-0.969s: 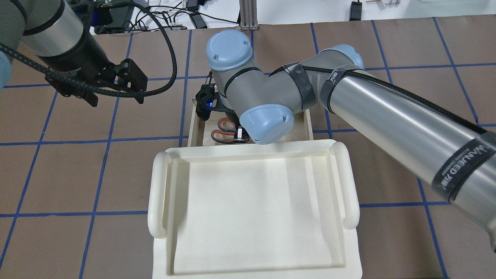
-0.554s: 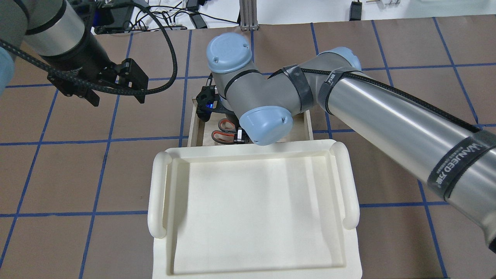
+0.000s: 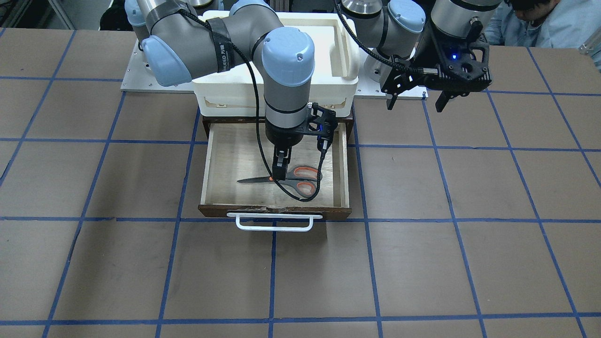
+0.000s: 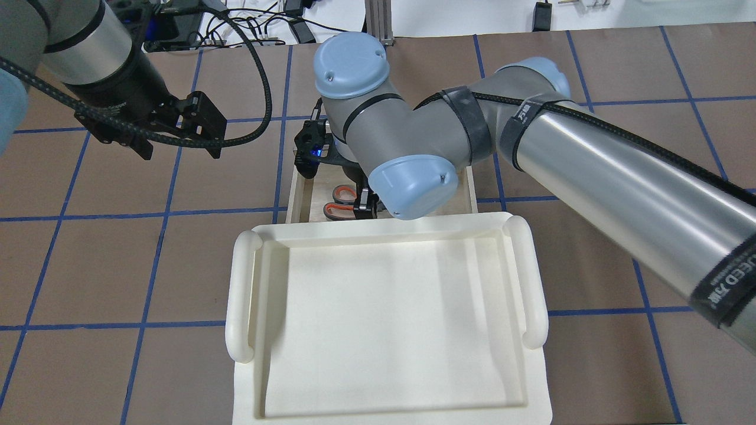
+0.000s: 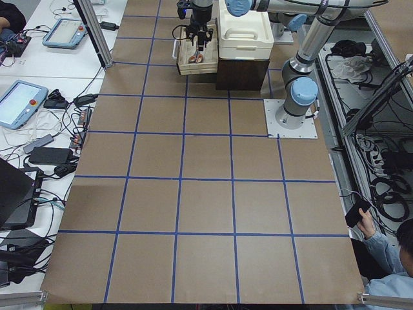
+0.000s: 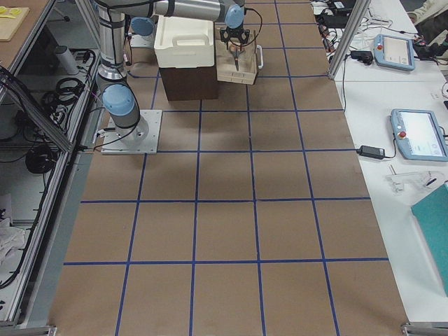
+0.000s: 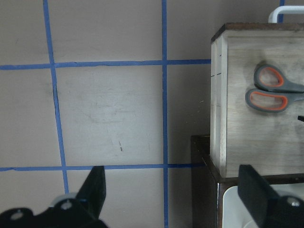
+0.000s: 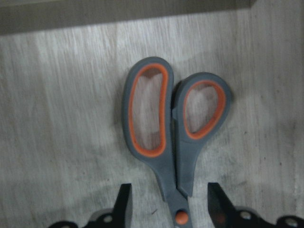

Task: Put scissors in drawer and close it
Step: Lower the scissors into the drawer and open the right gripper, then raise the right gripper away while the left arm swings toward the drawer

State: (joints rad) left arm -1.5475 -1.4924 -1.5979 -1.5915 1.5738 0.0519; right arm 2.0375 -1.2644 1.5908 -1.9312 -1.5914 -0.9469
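The scissors point(image 3: 300, 178), grey handles lined in orange, lie flat on the plywood floor of the open drawer point(image 3: 225, 159). My right gripper point(image 3: 280, 170) hangs straight down over their pivot. In the right wrist view its fingers point(image 8: 122, 205) stand apart on both sides of the scissors point(image 8: 161, 123) without touching them, so it is open. My left gripper point(image 3: 415, 96) is open and empty, held above the table beside the drawer. Its wrist view shows the drawer point(image 7: 237, 118) and the scissors point(image 7: 270, 88). In the overhead view the scissors point(image 4: 341, 200) are partly hidden by the right arm.
A white plastic bin point(image 4: 242, 295) sits on top of the dark cabinet point(image 3: 206, 123), behind the drawer. The drawer's white bar handle point(image 3: 274, 224) juts out at its front. An operator point(image 3: 540, 19) sits beyond the table's corner.
The right arm's wrist has shifted a little and looks slightly higher over the drawer. The scissors stay in the same place in the drawer. The left arm has barely moved.
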